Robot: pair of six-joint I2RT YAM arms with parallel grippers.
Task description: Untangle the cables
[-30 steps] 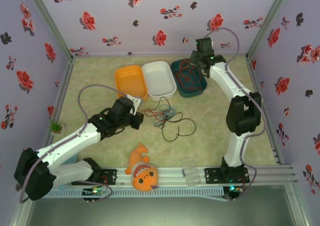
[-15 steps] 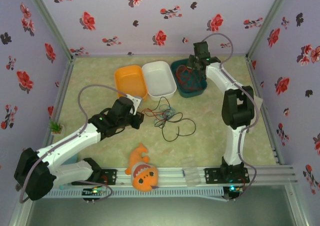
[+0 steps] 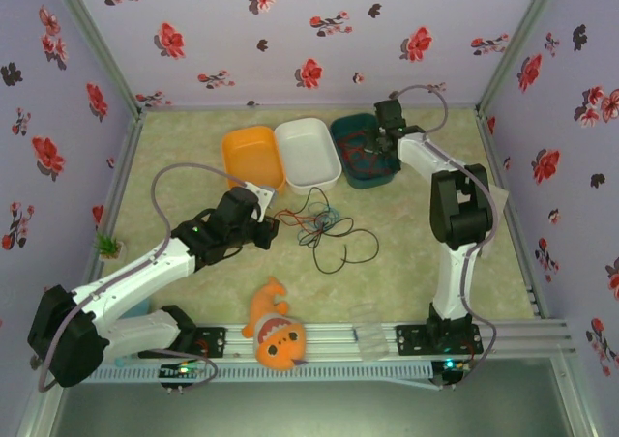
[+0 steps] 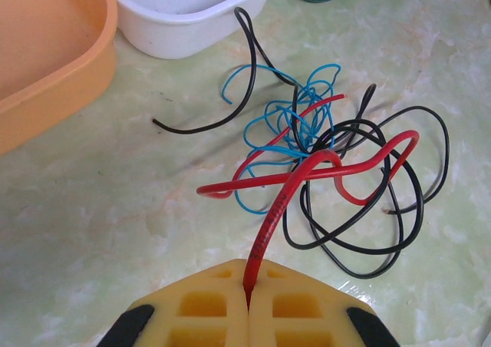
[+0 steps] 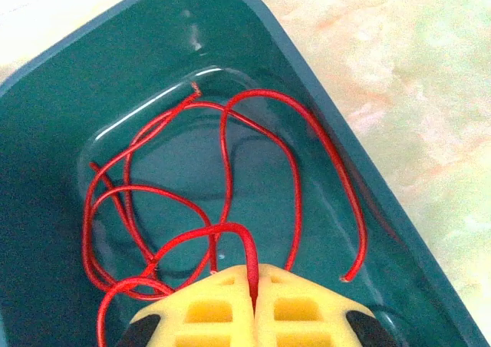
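A tangle of cables (image 3: 326,229) lies mid-table: a thick red one (image 4: 307,174), a black one (image 4: 368,249) and a light blue one (image 4: 278,120), looped through each other. My left gripper (image 4: 247,276) is shut on one end of the thick red cable, just left of the tangle (image 3: 271,226). A thinner red cable (image 5: 224,155) lies coiled inside the teal bin (image 5: 61,94). My right gripper (image 5: 253,274) is shut on a loop of it, low over the bin (image 3: 380,143).
An orange bin (image 3: 253,159) and a white bin (image 3: 309,152) stand side by side left of the teal bin (image 3: 383,175), just behind the tangle. An orange fish plush (image 3: 276,333) lies at the near rail. A small green plant (image 3: 106,246) sits by the left wall.
My right arm has folded back and its gripper has come down into the teal bin with the thin red cable. The left arm and the tangle have not moved.
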